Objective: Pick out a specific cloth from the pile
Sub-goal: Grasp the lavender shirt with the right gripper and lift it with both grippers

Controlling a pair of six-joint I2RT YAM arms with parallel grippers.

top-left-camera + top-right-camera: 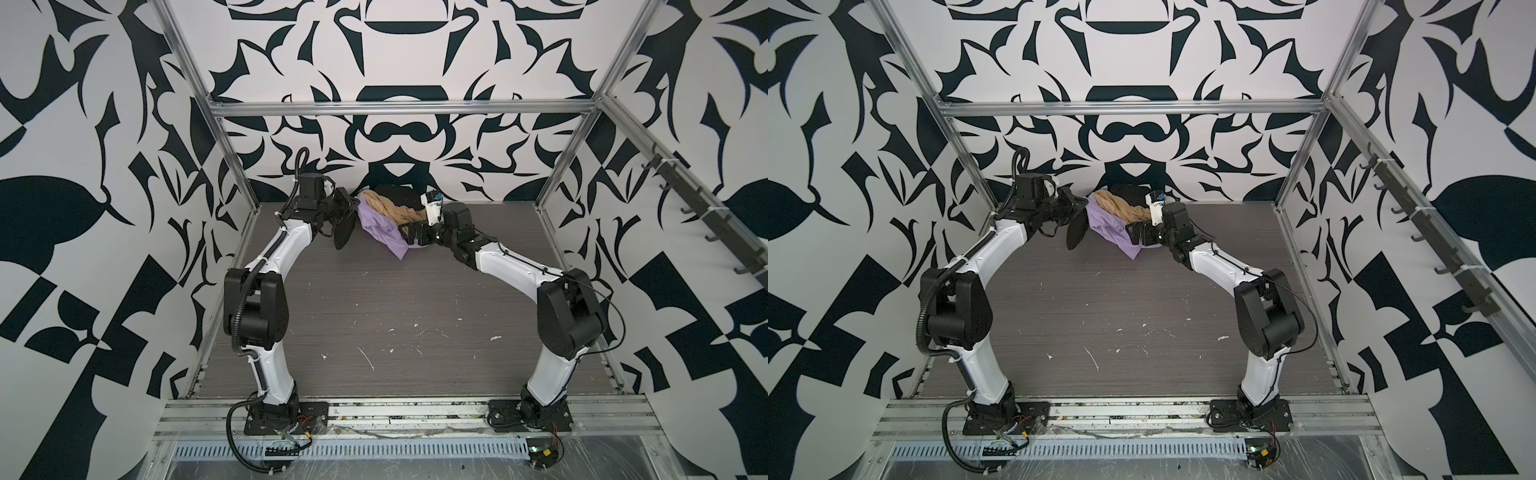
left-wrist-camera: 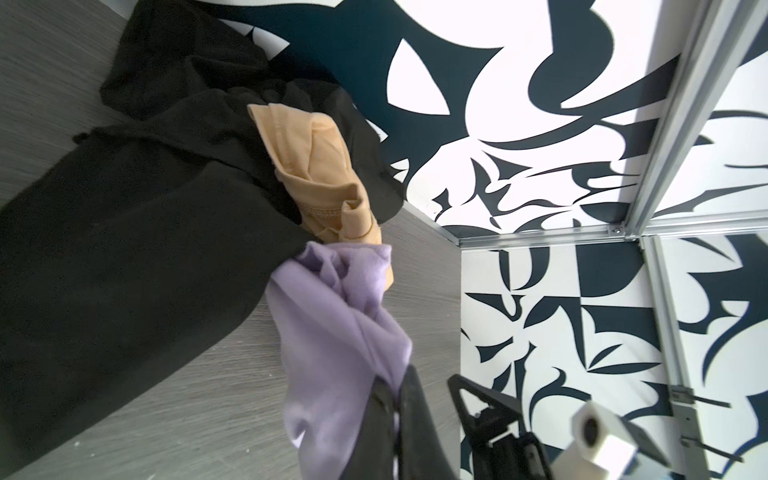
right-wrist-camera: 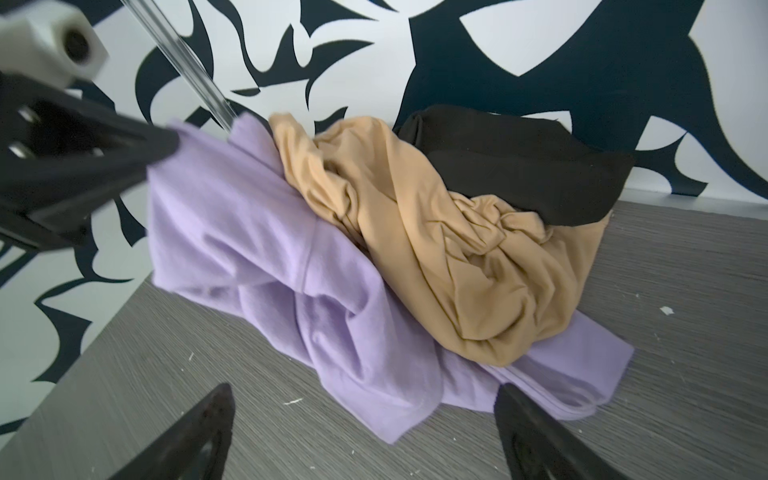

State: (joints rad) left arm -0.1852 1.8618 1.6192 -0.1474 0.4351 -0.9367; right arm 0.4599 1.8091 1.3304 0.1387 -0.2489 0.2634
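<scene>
Looking at both top views, you will find the pile (image 1: pixel 392 210) at the far edge of the counter (image 1: pixel 374 311), close against the patterned back wall (image 1: pixel 395 137) and between the 2 arms. It holds 3 garments: the black garment (image 3: pixel 519 170) lies farthest back, next to the wall; the tan-orange garment (image 3: pixel 436 257) is bunched and twisted in front of it, with the black one overlapping its far edge; and the cloth (image 3: pixel 257 266), the lilac one, lies under the tan-orange garment and spreads wrinkled onto the bare counter toward the arms' bases. Your left gripper (image 3: pixel 168 143) has its jaws clenched on an upper corner of the cloth (the left wrist view shows the lilac fabric gathered into a twisted rope running into the closed fingers (image 2: pixel 415 424)), and that corner is raised off the counter, while the rest of the cloth rests there with the tan-orange garment lying on it. Your right gripper (image 1: pixel 409 235) is on the opposite side of the pile with its jaws spread wide and holding nothing; its 2 fingers (image 3: pixel 203 432) frame the near edge of the cloth in the right wrist view, well above the counter, and you cannot tell whether either one touches the fabric.
</scene>
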